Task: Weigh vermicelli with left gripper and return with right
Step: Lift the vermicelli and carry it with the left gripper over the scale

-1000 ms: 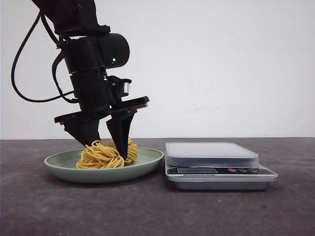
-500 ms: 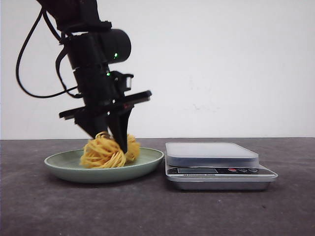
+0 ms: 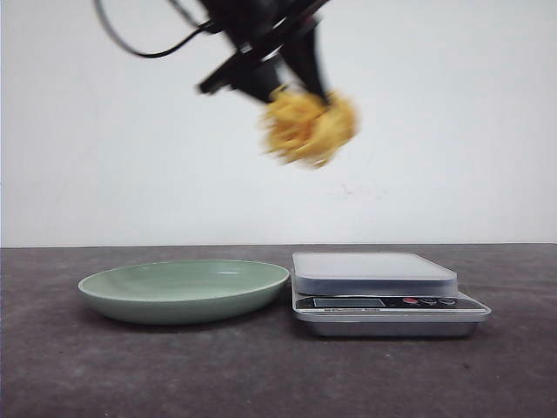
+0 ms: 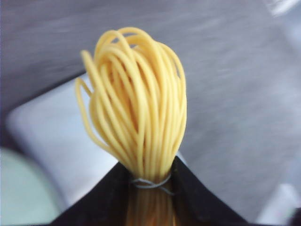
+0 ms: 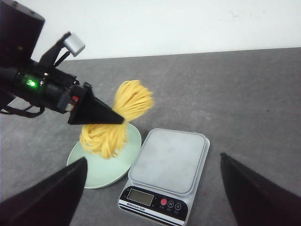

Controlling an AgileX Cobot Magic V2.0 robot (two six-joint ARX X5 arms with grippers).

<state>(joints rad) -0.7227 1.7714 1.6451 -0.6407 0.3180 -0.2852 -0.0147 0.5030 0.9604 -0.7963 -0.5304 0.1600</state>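
the left gripper is clamped on the vermicelli, carrying it high in the air above the scale and clear of the green plate. next comes lowering it onto the platform. the bundle seems to hang downward from the fingers (motion blur hides detail). the right gripper is spread wide, empty.

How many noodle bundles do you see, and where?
1. The vermicelli is pinched in the left gripper, high in the air roughly above the gap between the plate and the scale. None visible elsewhere.
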